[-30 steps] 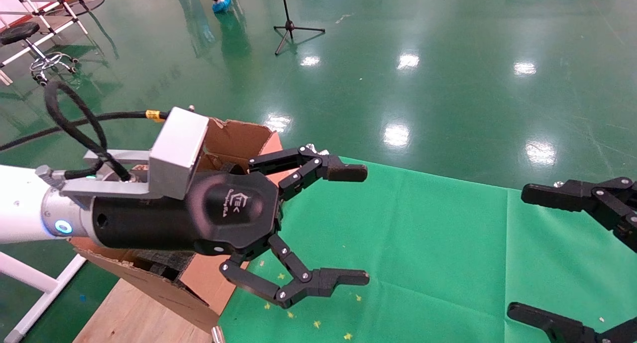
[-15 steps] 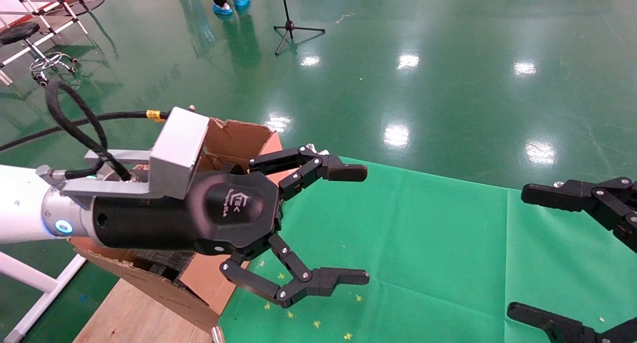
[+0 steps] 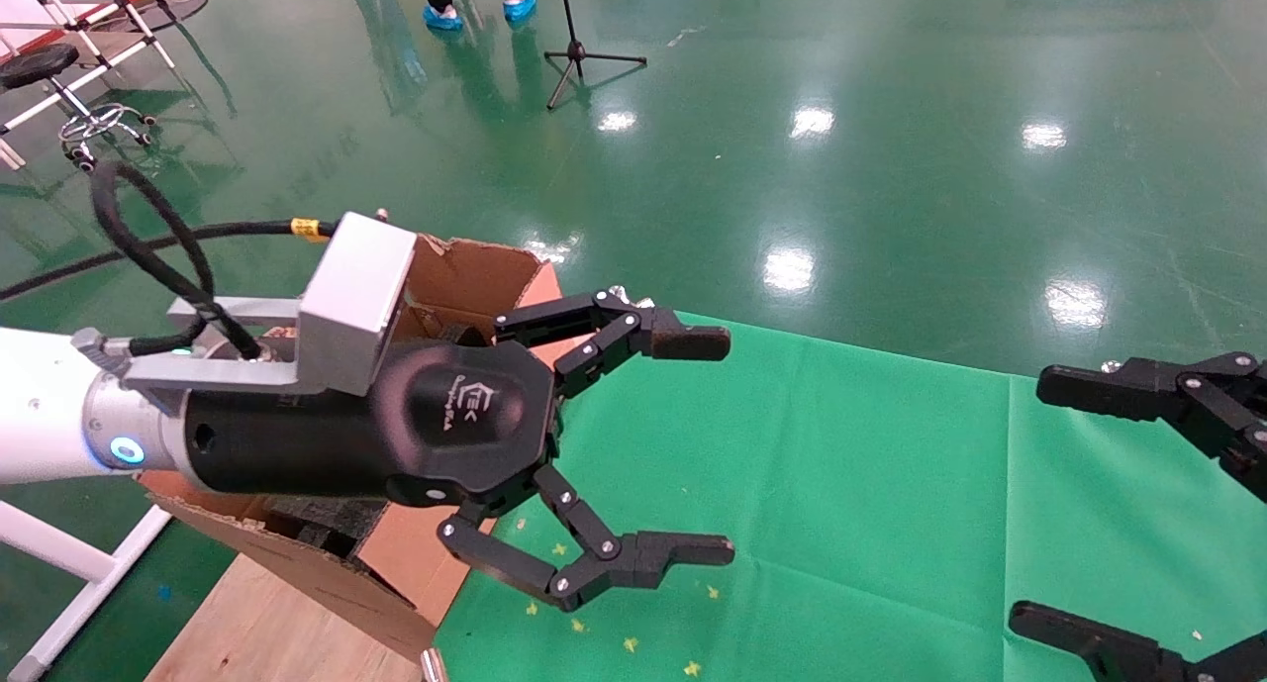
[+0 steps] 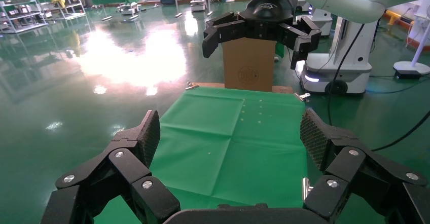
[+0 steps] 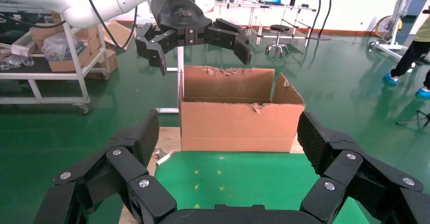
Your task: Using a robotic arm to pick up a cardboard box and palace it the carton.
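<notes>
In the head view the carton (image 3: 465, 286) stands at the far left, on a wooden board beside the green cloth (image 3: 841, 484), mostly hidden behind the robotic arm (image 3: 40, 415). That arm's left gripper (image 3: 693, 444) hangs above the carton's near edge and the cloth, its two black fingers spread wide with nothing between them. Black foam shows in the carton under the wrist. A grey camera block (image 3: 356, 301) sits on the wrist, with a black cable (image 3: 148, 246) looping behind.

Farther right, the cloth lies bare save for small yellow specks. At the right edge the right gripper (image 3: 1029, 504) reaches in, fingers wide apart and holding nothing.

The right wrist view shows what the head view hides: the whole carton (image 5: 238, 117), flaps raised and torn along the top, with the left gripper (image 5: 198, 44) hanging open above it. The left wrist view looks the other way along the cloth (image 4: 228, 143) to the right gripper (image 4: 258, 31), open, with another cardboard box (image 4: 249, 71) standing upright behind it beyond the cloth's far end.

The small cardboard box is that upright one, and shows only in the left wrist view.
</notes>
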`<state>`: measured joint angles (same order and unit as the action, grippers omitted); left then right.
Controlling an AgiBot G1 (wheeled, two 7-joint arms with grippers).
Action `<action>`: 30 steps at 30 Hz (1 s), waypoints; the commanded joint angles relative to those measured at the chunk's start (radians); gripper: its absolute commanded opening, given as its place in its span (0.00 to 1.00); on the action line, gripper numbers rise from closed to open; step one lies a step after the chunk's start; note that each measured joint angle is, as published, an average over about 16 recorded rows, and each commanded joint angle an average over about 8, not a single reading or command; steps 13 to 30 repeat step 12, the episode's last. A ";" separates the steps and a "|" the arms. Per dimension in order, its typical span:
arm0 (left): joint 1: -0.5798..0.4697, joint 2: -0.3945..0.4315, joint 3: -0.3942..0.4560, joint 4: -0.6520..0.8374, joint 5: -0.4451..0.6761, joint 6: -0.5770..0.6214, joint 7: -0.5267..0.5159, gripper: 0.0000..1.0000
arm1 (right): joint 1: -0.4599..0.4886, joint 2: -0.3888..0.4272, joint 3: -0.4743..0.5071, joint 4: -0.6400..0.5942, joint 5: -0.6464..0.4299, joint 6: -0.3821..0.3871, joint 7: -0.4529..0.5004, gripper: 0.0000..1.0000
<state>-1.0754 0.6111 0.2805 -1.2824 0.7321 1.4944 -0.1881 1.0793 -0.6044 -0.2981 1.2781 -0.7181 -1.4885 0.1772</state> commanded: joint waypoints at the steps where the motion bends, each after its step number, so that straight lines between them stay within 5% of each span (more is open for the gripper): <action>1: 0.000 0.000 0.000 0.000 0.000 0.000 0.000 1.00 | 0.000 0.000 0.000 0.000 0.000 0.000 0.000 1.00; 30: 0.000 0.000 0.000 0.000 0.000 0.000 0.000 1.00 | 0.000 0.000 0.000 0.000 0.000 0.000 0.000 1.00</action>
